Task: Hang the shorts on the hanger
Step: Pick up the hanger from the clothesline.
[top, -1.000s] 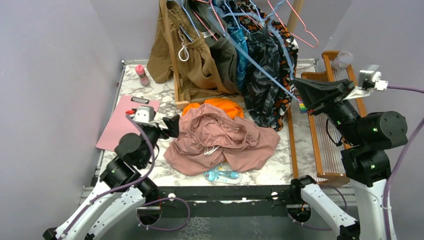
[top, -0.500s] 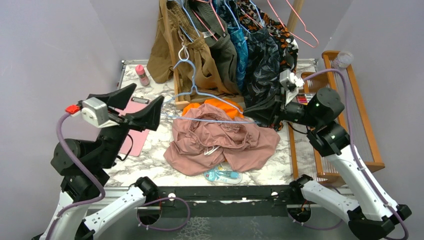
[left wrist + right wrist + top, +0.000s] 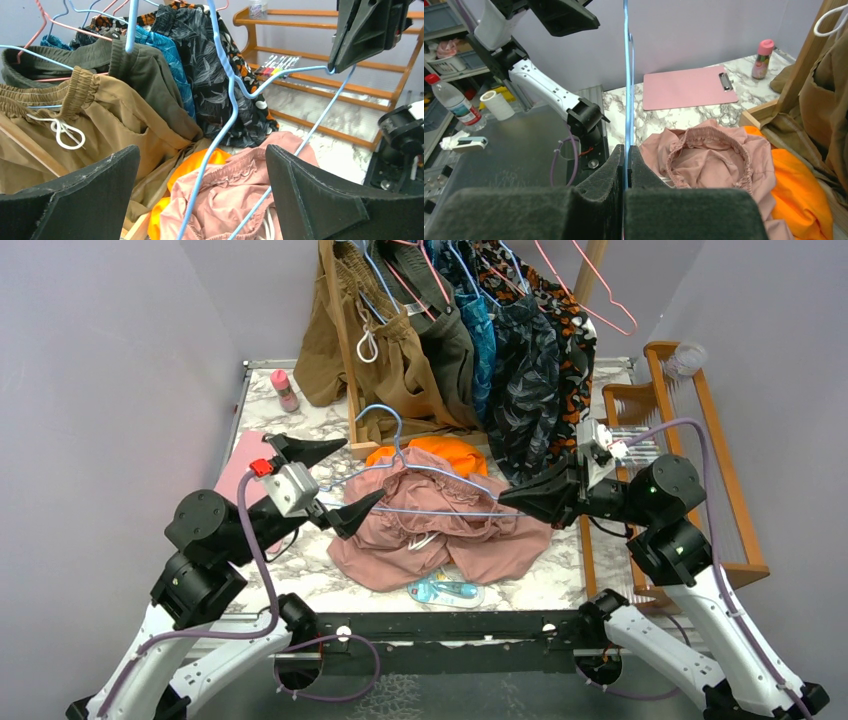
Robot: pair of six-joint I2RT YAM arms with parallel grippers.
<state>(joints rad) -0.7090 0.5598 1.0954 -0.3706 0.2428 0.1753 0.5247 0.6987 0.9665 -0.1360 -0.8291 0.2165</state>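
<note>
The dusty pink shorts [image 3: 440,525] lie crumpled on the marble table, waistband up; they also show in the left wrist view [image 3: 235,200] and the right wrist view [image 3: 704,160]. The light blue wire hanger [image 3: 420,508] hovers over them, hook toward the rack. My right gripper [image 3: 512,500] is shut on the hanger's right corner; the wire [image 3: 626,75] runs up from between its closed pads. My left gripper [image 3: 330,480] is wide open around the hanger's left end, its jaws either side of the wire [image 3: 220,135] without touching it.
A wooden rack [image 3: 350,350] at the back holds brown shorts [image 3: 390,370], dark patterned clothes [image 3: 530,360] and pink hangers [image 3: 600,290]. Orange shorts [image 3: 440,452] lie behind the pink ones. A pink clipboard [image 3: 235,465], a pink bottle [image 3: 285,390], a wooden frame [image 3: 690,440] and a blue packet [image 3: 445,590] lie around.
My right gripper has carried the hanger down and forward over the shorts. My left gripper has risen on the left and now brackets the hanger's left end.
</note>
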